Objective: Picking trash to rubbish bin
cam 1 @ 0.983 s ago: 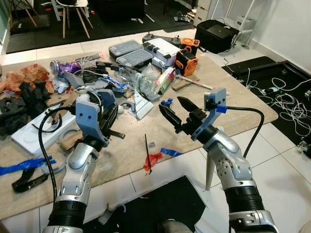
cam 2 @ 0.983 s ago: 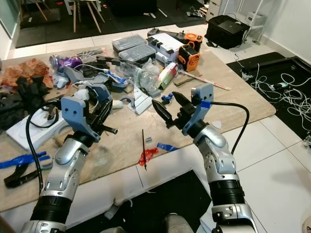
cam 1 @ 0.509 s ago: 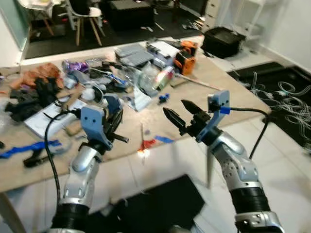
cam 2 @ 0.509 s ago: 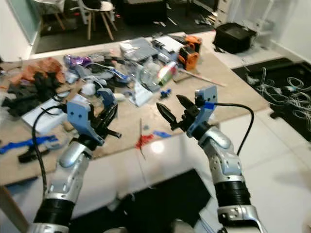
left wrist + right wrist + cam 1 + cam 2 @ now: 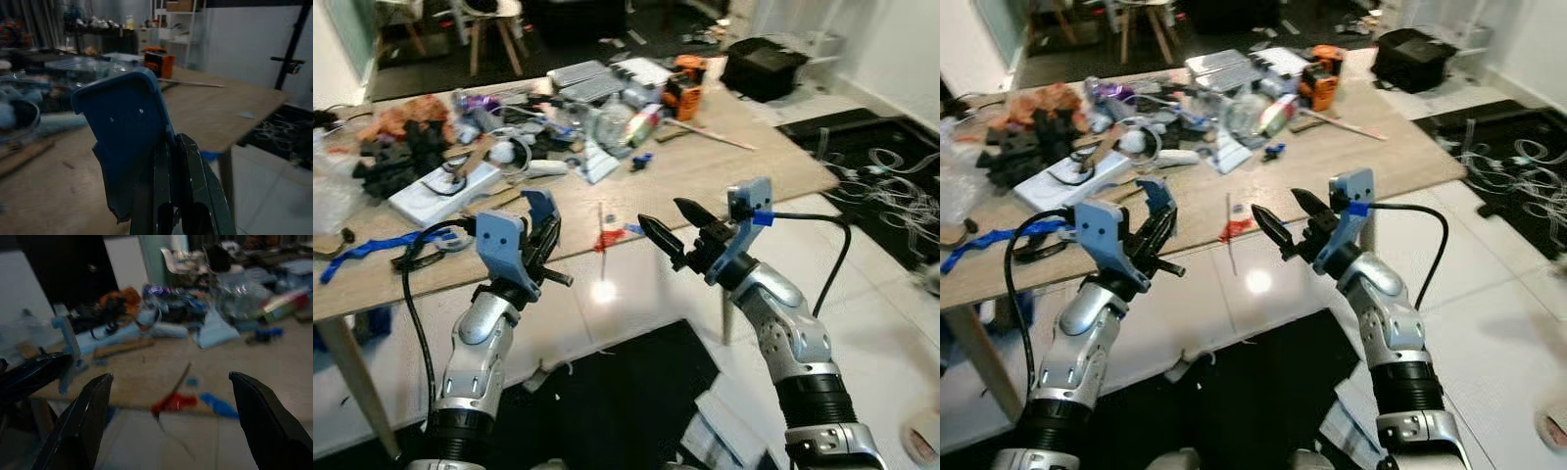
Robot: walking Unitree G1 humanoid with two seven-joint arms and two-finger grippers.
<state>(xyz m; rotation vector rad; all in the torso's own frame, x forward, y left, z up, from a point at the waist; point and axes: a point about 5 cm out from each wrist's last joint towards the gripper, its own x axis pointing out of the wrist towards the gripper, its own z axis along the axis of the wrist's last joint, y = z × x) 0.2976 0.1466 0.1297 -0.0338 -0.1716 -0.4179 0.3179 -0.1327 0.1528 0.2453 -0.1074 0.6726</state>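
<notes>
A crumpled red scrap (image 5: 604,241) lies at the near edge of the wooden table (image 5: 744,166), with a thin black stick (image 5: 600,217) across it and a blue tape scrap (image 5: 632,229) beside it. My right gripper (image 5: 665,215) hangs open in front of the table edge, just right of the red scrap and off the tabletop. In the right wrist view the red scrap (image 5: 173,402) sits between the spread fingers (image 5: 80,423), some way ahead. My left gripper (image 5: 548,257) is held up before the table edge, left of the scrap, shut on a blue plastic piece.
The back of the table is piled with plastic bottles (image 5: 612,122), grey cases (image 5: 578,76), an orange tool (image 5: 683,90), dark clothes (image 5: 396,157) and a white board (image 5: 440,191). A black mat (image 5: 617,392) lies on the tiled floor below me. Cables (image 5: 891,191) sprawl to the right.
The whole view has pulled back from the table, so the camera moved. Both arms keep the same pose, and the red scrap stays on the table edge.
</notes>
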